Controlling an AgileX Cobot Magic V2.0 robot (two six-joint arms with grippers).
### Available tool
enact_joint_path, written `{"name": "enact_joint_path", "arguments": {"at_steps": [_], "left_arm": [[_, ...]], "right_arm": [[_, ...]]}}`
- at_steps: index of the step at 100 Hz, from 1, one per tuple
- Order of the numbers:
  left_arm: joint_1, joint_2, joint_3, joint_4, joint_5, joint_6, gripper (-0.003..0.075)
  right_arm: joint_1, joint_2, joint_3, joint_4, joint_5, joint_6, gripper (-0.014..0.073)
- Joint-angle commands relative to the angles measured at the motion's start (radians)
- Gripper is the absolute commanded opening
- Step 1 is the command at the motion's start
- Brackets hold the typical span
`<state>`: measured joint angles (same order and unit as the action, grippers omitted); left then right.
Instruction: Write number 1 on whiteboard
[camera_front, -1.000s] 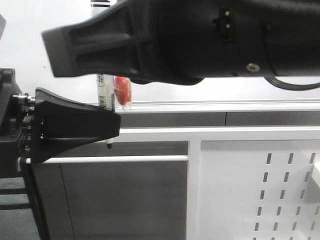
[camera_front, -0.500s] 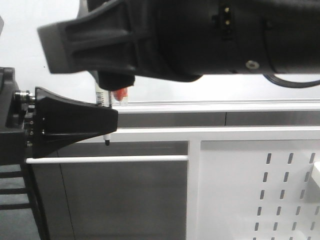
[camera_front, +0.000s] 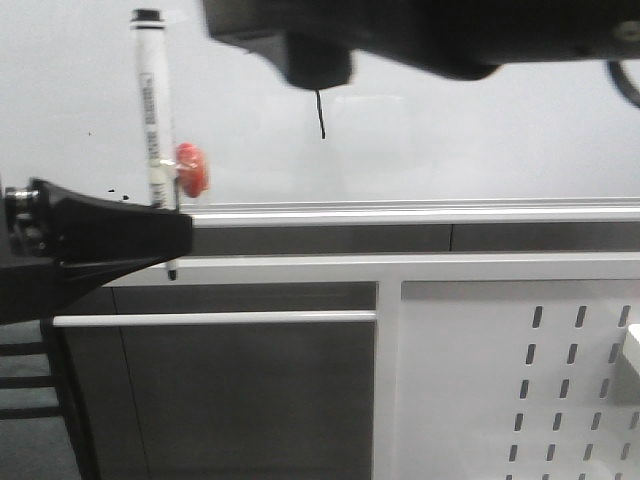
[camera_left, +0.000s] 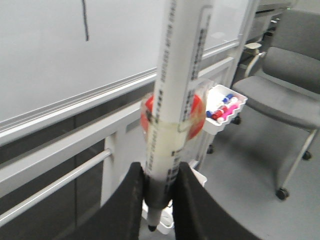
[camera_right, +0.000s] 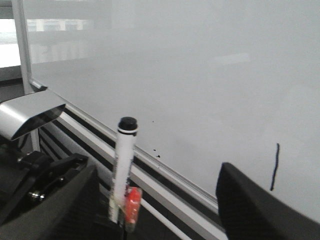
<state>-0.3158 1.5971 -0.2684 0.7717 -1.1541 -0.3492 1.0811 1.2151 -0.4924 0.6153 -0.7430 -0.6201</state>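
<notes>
The number 1 (camera_front: 321, 115) is a thin black slanted stroke on the whiteboard (camera_front: 500, 130), above its silver rail (camera_front: 420, 210). It also shows in the left wrist view (camera_left: 85, 20) and the right wrist view (camera_right: 274, 167). My left gripper (camera_front: 180, 245) is shut on a white marker (camera_front: 155, 110) near its thin black tip and holds it upright, left of the stroke. A red piece (camera_front: 190, 168) is taped to the marker (camera_left: 175, 100). My right gripper (camera_right: 160, 212) is open and empty, facing the board. Its arm (camera_front: 420, 30) fills the top of the front view.
A white perforated panel (camera_front: 520, 380) and a white bar (camera_front: 215, 318) stand below the board. A white tray of markers (camera_left: 226, 106) hangs on the frame. A grey chair (camera_left: 290, 85) stands beyond it. Tiny black specks (camera_right: 156, 151) mark the board near the rail.
The right arm has lifted up out of the way, uncovering the stroke. My left gripper has moved left with the marker, which now shows in full.
</notes>
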Motion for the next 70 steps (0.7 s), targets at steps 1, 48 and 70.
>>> {"name": "enact_joint_path", "arguments": {"at_steps": [1,48,70], "left_arm": [[0.002,-0.031,0.016,-0.102,-0.196,0.055,-0.0022],[0.002,-0.031,0.06,-0.308,-0.196,0.138,-0.0022],[0.002,-0.031,0.06,-0.377,-0.196,0.176,-0.0022]], "right_arm": [[-0.001,-0.071,0.005,0.0,-0.079,-0.019,0.0453],[-0.001,-0.202,0.111,0.029,-0.062,-0.028,0.0444],[-0.001,-0.202,0.131,0.051,-0.05,-0.035,0.0336]]}}
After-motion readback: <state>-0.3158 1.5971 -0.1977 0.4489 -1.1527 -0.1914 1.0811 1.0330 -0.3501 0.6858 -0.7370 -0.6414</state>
